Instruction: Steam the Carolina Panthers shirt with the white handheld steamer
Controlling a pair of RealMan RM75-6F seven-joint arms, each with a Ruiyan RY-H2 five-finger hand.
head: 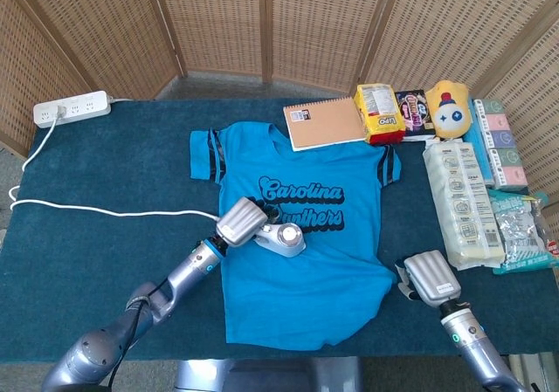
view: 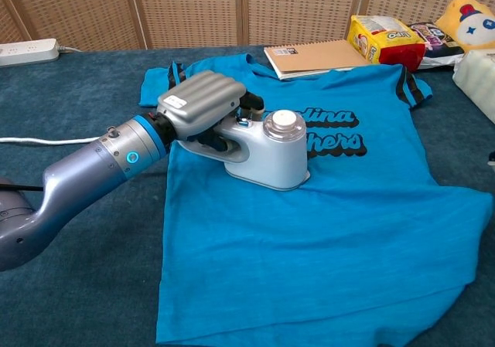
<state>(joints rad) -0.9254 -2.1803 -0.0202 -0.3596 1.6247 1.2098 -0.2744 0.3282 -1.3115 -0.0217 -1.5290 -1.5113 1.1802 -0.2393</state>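
Note:
A blue Carolina Panthers shirt (head: pixel 301 261) (view: pixel 325 239) lies flat on the dark blue table. My left hand (head: pixel 241 221) (view: pixel 199 107) grips the handle of the white handheld steamer (head: pixel 281 238) (view: pixel 267 152), whose base rests on the shirt just below the left part of the black lettering. The steamer's white cord (head: pixel 105 209) trails left toward a power strip (head: pixel 72 108). My right hand (head: pixel 428 277) rests at the shirt's lower right corner, fingers hidden under its back; whether it pinches the fabric I cannot tell. It does not show in the chest view.
A spiral notebook (head: pixel 325 122) (view: pixel 313 56), a yellow snack bag (head: pixel 378 112) (view: pixel 384 41) and a yellow plush (head: pixel 449 108) lie behind the shirt. Packaged goods (head: pixel 460 202) line the right side. Wicker screens (head: pixel 271 25) stand behind the table.

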